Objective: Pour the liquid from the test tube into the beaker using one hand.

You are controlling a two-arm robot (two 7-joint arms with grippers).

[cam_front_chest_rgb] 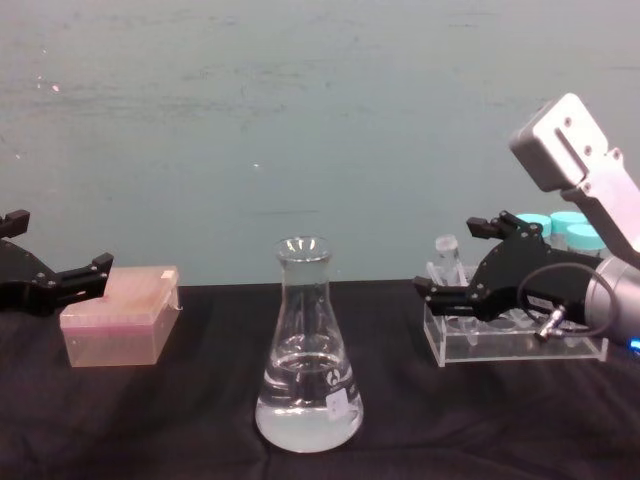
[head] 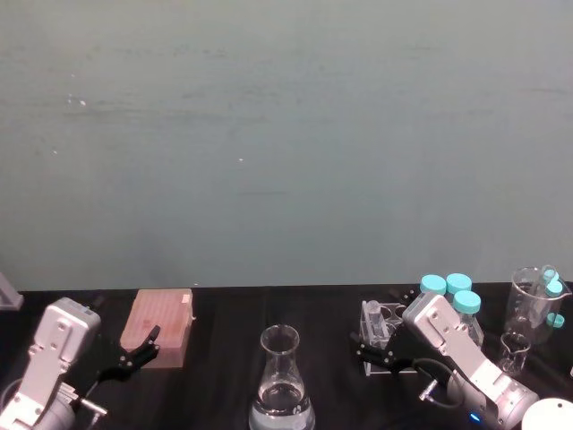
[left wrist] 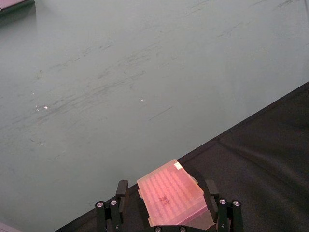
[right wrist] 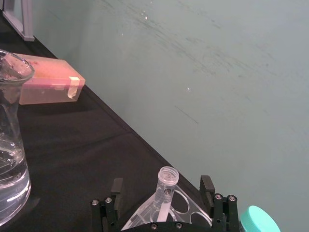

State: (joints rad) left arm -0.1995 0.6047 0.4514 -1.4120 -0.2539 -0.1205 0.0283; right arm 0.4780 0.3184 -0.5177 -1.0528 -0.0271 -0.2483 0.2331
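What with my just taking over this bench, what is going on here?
The right gripper has its jaws open on either side of the test tube, which stands in the clear rack, not yet gripped. The beaker sits mid-table with clear liquid in it. The left gripper, jaws open, hovers by the pink box.

The beaker (head: 286, 383) sits centre-front, the right pincer (head: 377, 348) at the tube rack (head: 383, 315), the left pincer (head: 136, 351) beside a pink box (head: 163, 322).

Test tube (right wrist: 165, 188) contents, perhaps too faint

Scuffed teal wall (head: 269, 134) behind blk-clothed table (head: 224, 358)
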